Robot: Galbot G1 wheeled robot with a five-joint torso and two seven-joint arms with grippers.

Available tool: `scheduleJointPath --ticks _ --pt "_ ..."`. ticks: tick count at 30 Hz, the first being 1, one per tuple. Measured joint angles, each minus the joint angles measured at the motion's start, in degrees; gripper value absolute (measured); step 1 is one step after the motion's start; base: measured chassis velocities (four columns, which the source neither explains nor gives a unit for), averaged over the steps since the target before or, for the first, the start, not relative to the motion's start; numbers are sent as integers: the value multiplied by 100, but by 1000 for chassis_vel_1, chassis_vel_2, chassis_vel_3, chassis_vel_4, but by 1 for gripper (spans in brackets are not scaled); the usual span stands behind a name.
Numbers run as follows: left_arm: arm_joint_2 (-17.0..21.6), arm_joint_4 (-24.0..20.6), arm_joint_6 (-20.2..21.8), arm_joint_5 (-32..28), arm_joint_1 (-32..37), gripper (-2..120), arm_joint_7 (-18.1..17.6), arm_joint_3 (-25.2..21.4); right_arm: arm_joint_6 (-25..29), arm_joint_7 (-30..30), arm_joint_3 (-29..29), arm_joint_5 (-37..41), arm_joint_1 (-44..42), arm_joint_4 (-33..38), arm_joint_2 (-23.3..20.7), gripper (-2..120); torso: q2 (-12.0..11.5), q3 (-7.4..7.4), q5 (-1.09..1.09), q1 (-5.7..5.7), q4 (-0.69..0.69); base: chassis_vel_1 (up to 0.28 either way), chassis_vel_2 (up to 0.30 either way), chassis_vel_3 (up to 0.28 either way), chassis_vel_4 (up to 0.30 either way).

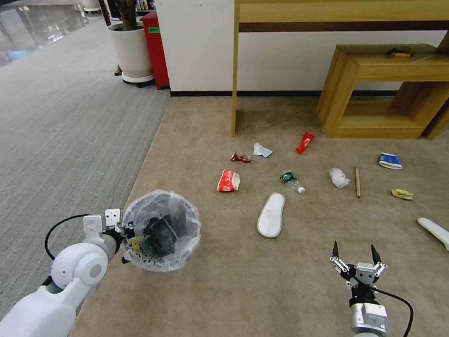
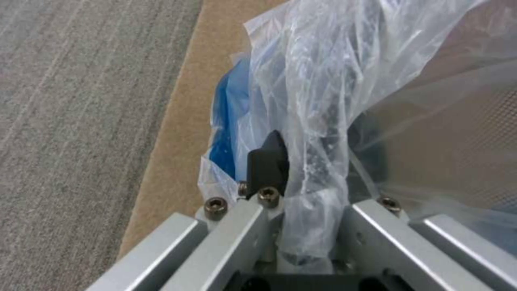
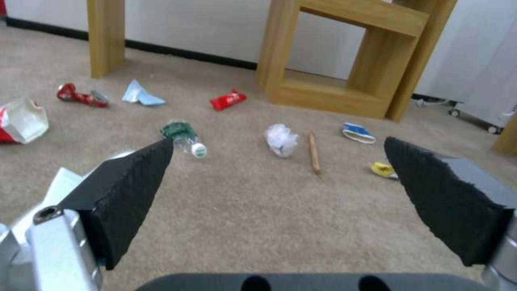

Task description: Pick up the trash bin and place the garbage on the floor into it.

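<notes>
Across the frame of the head view you have the beige floor [image 1: 214, 287], with the grey striped carpet [image 1: 61, 120] along its left side and a wooden desk [image 1: 346, 12] with a low wooden shelf unit [image 1: 384, 89] at the upper right. At lower left your left hand [image 1: 124, 232] is clamped on the rim of the trash bin [image 1: 161, 230], its plastic liner pinched between the fingers [image 2: 267, 163]; whether the bin rests on the floor you cannot tell. At lower right your right hand [image 1: 353, 255] hovers with its fingers spread wide, gripping nothing. The garbage lies mid-frame: a white slipper [image 1: 271, 214], a second slipper [image 1: 440, 234] at the right edge, a crushed cup [image 1: 228, 181], red wrapper [image 1: 304, 142], bottle [image 1: 291, 180], paper wad [image 1: 338, 177], stick [image 1: 357, 182], carton [image 1: 390, 160], yellow wrapper [image 1: 402, 194].
</notes>
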Motion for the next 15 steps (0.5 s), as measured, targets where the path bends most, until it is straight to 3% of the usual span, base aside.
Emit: scheduleJointPath --ticks 8,15 --pt "6 73 -14 19 39 0 71 -64 -261 142 -53 -12 -34 -15 -51 100 0 0 2 0 0 0 0 0 0" --pt "-53 70 -24 52 62 0 84 -42 -74 101 -91 53 63 -106 4 100 0 0 1 -1 1 0 0 0 0"
